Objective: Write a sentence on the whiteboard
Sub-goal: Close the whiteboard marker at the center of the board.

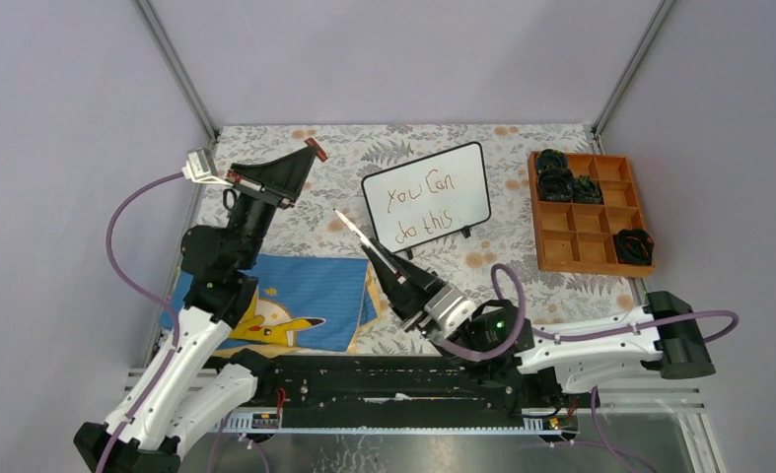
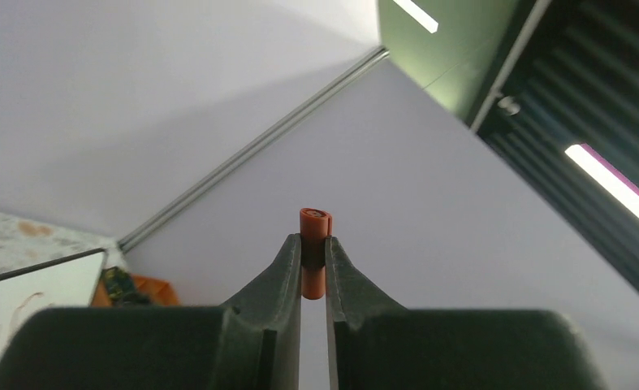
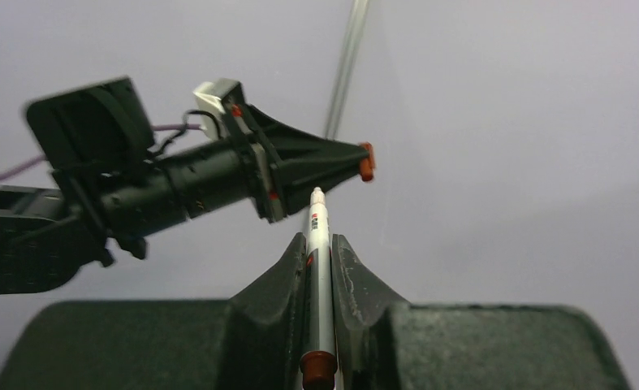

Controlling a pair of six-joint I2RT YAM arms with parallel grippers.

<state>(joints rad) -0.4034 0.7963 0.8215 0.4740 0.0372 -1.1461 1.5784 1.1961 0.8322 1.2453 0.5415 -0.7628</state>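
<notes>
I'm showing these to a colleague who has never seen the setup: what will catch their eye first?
Probably the whiteboard at the middle of the table, with the sentence "You Can do this" in reddish-brown. Next, both arms raised: the right gripper has its jaws shut on a white marker, and the left gripper, up to the left, pinches a small orange cap.

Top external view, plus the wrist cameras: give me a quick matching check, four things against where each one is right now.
Things:
1. marker cap
2. white marker
3. whiteboard
4. blue cloth

Places:
A. lying flat on the table's near left side
B. clamped in the right gripper
C. standing mid-table, written on
D. pinched in the left gripper

Pairs: 1-D, 2-B, 3-C, 4-A
</notes>
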